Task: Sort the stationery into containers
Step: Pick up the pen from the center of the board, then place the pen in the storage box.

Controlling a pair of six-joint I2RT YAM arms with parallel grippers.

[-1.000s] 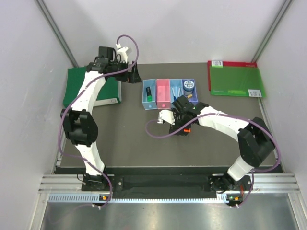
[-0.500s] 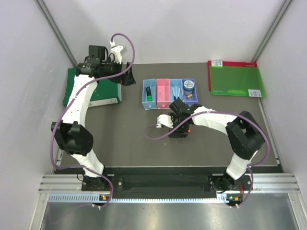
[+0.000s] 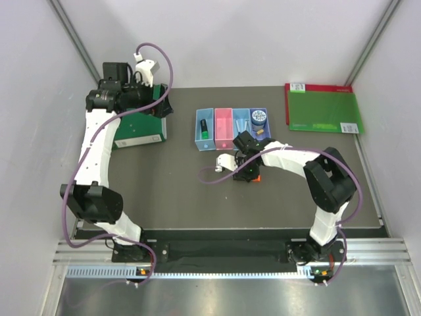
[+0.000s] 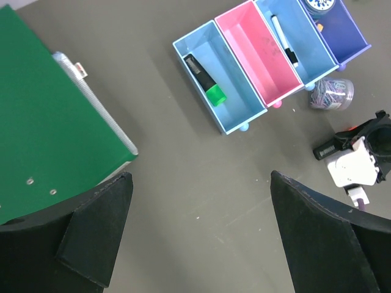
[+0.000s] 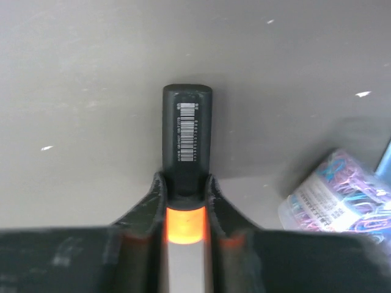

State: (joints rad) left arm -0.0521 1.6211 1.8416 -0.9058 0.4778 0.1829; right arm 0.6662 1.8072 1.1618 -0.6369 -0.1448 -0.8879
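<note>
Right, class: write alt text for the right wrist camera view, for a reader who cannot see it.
The right gripper pinches a black highlighter at its orange end, fingers pressed to both sides, its barcoded tip pointing away over the grey table. A clear box of coloured paper clips lies at lower right, blurred.

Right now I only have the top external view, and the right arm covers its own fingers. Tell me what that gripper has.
Observer: In the right wrist view the right gripper is shut on the orange-cap highlighter, with the black barrel pointing ahead.
Operator: Report anything close to it.
Observer: The clear clip box lies just to the right of the fingers, apart from the highlighter.
Operator: Now give me the left gripper's state.
Observer: The left wrist view shows the left gripper open, with nothing between its fingers.
</note>
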